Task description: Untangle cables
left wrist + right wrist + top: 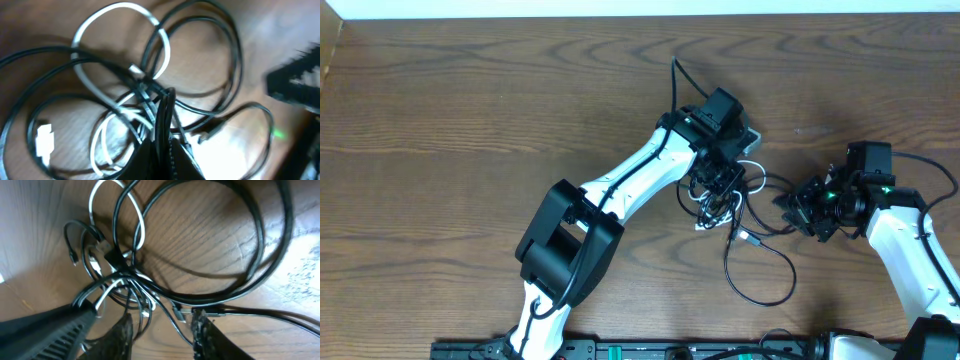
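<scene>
- The cables lie knotted in the middle of the table, black strands wound round one white cord, and a black loop trails toward the robot's side.
- There's the left gripper, clamped tight on strands at the knot.
- Just beside it the right gripper has its fingers parted, straddling black strands and gripping nothing.

A tangle of thin cables is seen lying on a wooden table, a little toward 3 o'clock from its centre in the overhead view. Several long black cables are looped wide and crossed over one another at a tight knot. A shorter white cable is threaded through that knot. In the left wrist view it is curled round at 12 o'clock, with its white plug lying flat at 8 o'clock. One loose black loop is spread toward 5 o'clock.
</scene>
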`<control>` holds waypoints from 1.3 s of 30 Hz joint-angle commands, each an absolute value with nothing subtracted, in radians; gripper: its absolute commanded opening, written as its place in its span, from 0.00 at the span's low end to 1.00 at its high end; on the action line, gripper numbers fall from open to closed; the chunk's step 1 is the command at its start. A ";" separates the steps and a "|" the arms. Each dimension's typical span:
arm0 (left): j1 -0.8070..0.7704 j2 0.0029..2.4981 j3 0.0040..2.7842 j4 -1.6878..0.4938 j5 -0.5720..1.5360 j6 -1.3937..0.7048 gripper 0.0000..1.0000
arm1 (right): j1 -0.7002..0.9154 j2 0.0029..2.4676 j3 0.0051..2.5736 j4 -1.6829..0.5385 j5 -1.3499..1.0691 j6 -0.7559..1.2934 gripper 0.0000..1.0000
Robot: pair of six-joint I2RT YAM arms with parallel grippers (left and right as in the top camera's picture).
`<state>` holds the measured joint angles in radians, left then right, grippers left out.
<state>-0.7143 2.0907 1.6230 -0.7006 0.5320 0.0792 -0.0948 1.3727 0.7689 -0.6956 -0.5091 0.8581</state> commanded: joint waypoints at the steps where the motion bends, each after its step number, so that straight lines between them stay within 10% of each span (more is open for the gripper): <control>1: -0.713 2.098 1.621 -0.701 0.656 0.174 0.07 | -0.090 1.373 0.770 -0.696 -0.566 0.978 0.40; 39: -0.712 2.098 1.621 -0.649 0.767 0.222 0.07 | -0.092 1.373 0.770 -0.651 -0.576 0.968 0.18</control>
<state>-0.7143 2.0907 1.6230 -0.6498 0.7357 0.1745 -0.0948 1.3727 0.7689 -0.6556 -0.5873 1.0088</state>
